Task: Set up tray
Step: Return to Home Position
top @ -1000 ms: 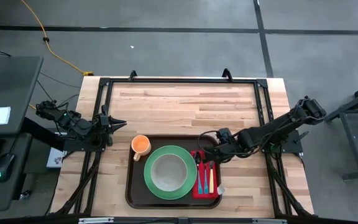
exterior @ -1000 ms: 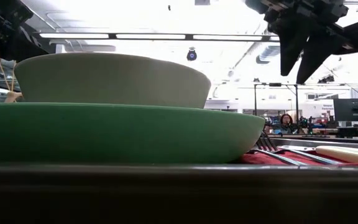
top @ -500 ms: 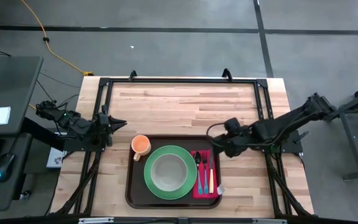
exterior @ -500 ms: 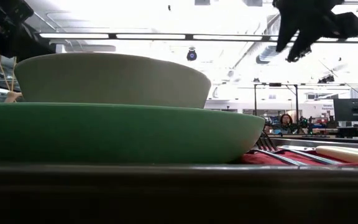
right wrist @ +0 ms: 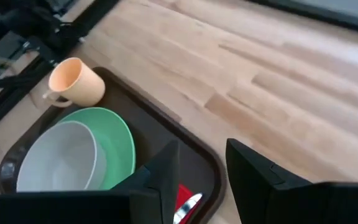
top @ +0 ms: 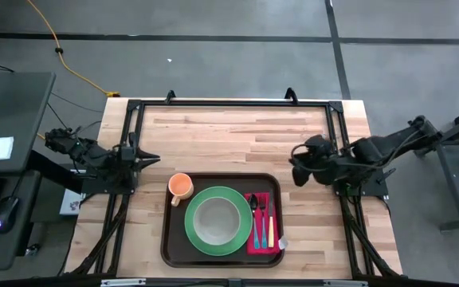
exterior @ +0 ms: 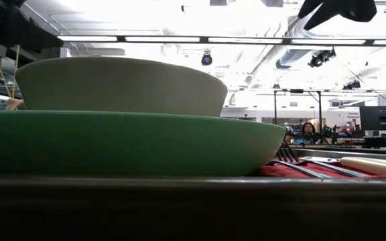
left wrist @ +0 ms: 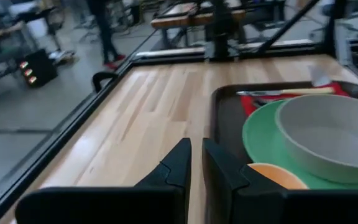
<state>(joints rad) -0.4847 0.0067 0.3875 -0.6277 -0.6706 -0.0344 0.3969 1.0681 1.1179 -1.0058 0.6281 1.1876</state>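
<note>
Tray (top: 171, 249): front and centre on the table (top: 237, 135), carrying green plate (top: 194, 239) with bowl (top: 217, 221), orange cup (top: 180, 186) in the far-left corner, and cutlery on the red napkin (top: 263, 250).
Right gripper (top: 295, 169): above bare wood past the tray's far-right corner, fingers spread, empty.
Left gripper (top: 156, 159): at the table's left edge, fingers slightly apart.

My tray (top: 170, 239) is lying flat on the bench (top: 237, 135), centred side to side and sitting close to one long edge. It is showing dark brown, rectangular, with rounded corners and a raised rim, and is sitting loaded.
</note>
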